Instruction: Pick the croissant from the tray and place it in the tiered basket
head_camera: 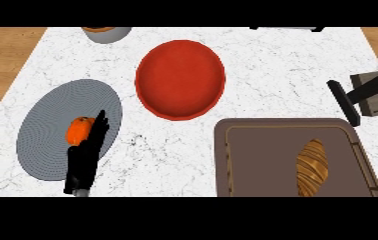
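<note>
The croissant [311, 167], golden brown and striped, lies lengthwise in the right half of the brown tray [244, 159] at the lower right of the counter. Only part of the tiered basket [353, 98] shows at the right edge, as a black post and a grey piece just above the tray's far right corner. My left hand [88, 145] shows at the lower left, far from the tray, open with straight fingers pointing up. My right hand is not in view.
An oval grey placemat [48, 134] lies under my left hand, with an orange fruit [78, 129] just left of the fingers. A red plate [179, 79] sits mid-counter. A grey bowl [108, 33] stands at the back left. Wooden floor shows past the counter's side edges.
</note>
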`<state>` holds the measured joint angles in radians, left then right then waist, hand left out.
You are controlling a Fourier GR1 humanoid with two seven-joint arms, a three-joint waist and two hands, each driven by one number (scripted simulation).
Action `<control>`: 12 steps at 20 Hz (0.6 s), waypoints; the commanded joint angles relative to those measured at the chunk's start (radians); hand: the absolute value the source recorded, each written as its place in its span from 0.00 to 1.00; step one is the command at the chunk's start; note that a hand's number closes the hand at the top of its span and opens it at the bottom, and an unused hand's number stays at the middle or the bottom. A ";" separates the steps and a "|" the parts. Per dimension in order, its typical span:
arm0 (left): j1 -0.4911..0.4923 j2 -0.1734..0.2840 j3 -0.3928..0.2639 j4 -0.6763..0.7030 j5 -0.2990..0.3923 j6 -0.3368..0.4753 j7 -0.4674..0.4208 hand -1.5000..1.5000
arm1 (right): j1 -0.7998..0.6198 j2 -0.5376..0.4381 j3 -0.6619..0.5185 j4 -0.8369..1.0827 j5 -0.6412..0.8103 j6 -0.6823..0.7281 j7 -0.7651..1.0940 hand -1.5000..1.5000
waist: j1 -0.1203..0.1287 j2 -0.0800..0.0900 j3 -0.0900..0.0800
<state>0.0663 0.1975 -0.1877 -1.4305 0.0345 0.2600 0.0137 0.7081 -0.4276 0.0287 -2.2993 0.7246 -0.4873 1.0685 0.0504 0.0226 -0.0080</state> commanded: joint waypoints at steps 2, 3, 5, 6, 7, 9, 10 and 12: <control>-0.026 -0.038 -0.027 -0.005 -0.026 0.033 0.044 0.50 | -0.159 0.029 0.060 -0.016 0.191 0.179 0.298 0.00 | 0.005 -0.004 0.003; -0.013 -0.035 -0.022 0.018 -0.011 0.010 0.016 0.50 | -0.169 0.048 0.093 0.022 0.228 0.198 0.302 0.00 | 0.007 -0.003 0.002; -0.042 -0.046 -0.027 0.041 -0.024 0.018 0.014 0.50 | -0.196 0.079 0.137 0.050 0.252 0.259 0.330 0.00 | 0.002 -0.001 0.002; -0.009 -0.040 -0.032 0.028 -0.035 0.029 0.014 0.50 | -0.208 0.063 0.104 0.030 0.221 0.324 0.365 0.00 | 0.007 -0.003 0.002; -0.004 -0.020 -0.013 0.033 -0.016 0.003 -0.008 0.50 | -0.227 0.081 0.120 0.054 0.240 0.340 0.379 0.00 | 0.012 -0.002 0.001; -0.001 -0.015 -0.013 0.034 -0.011 -0.007 0.007 0.50 | -0.273 0.111 0.141 0.080 0.275 0.388 0.408 0.00 | 0.008 -0.005 0.002; -0.022 -0.037 -0.028 0.001 -0.025 0.020 0.041 0.50 | -0.290 0.146 0.151 0.115 0.274 0.393 0.418 0.00 | 0.010 -0.005 0.003; -0.022 -0.032 -0.017 0.016 -0.021 0.014 0.030 0.50 | -0.380 0.184 0.131 0.146 0.277 0.447 0.419 0.00 | 0.001 -0.009 0.004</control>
<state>0.0503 0.1728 -0.2031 -1.4145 0.0149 0.2703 0.0269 0.4533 -0.2971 0.1451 -2.1845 0.9688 -0.2167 1.2496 0.0578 0.0170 -0.0042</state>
